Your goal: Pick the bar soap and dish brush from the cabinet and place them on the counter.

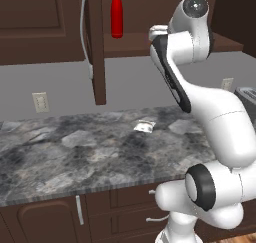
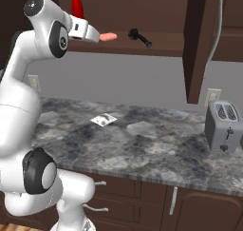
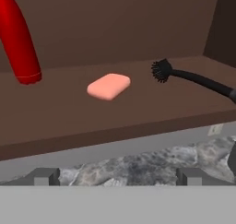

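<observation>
Inside the cabinet (image 3: 115, 15), bar soap (image 3: 109, 86), dish brush (image 3: 193, 78) and red bottle (image 3: 17, 38) share the shelf; tool (image 3: 117, 176) released.

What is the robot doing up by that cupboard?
The robot's gripper is up at the open cabinet, with its fingers apart and nothing in them. On the shelf in front of it lie the pink bar soap and the black dish brush, next to a tall red bottle. Neither is picked up yet. The counter below has a small packet and a toaster on it.
</observation>
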Robot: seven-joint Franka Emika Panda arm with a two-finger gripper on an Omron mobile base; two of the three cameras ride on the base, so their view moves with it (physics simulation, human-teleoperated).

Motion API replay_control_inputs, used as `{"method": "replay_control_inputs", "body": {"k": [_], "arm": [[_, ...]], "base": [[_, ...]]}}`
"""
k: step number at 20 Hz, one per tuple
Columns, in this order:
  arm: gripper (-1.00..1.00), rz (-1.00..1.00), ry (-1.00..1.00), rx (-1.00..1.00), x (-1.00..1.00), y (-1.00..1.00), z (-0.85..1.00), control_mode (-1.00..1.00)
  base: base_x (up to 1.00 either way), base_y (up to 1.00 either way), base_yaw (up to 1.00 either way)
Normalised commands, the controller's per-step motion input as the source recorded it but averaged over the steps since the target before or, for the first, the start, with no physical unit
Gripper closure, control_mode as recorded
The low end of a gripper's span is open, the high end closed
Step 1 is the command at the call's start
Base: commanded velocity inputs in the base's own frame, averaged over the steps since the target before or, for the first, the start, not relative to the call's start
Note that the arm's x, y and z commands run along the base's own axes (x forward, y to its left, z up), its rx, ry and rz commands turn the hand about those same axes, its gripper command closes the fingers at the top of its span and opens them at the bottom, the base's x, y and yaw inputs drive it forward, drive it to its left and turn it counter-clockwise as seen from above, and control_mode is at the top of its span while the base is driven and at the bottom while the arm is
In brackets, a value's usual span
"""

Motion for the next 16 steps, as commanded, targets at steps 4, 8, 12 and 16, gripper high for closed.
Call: {"method": "replay_control_inputs", "body": {"k": [4,8,12,16], "arm": [[-1.00,-0.05,0.11,-0.01,0.36,0.05,0.00,-1.00],[-1.00,-0.04,0.12,0.00,0.28,0.00,0.00,-1.00],[-1.00,-0.02,0.05,0.00,0.27,0.00,0.00,-1.00],[-1.00,-0.01,0.01,0.00,0.24,-0.02,-0.02,-1.00]], "base": [[0.00,0.00,0.00],[0.00,0.00,0.00],[0.00,0.00,0.00],[0.00,0.00,0.00]]}}
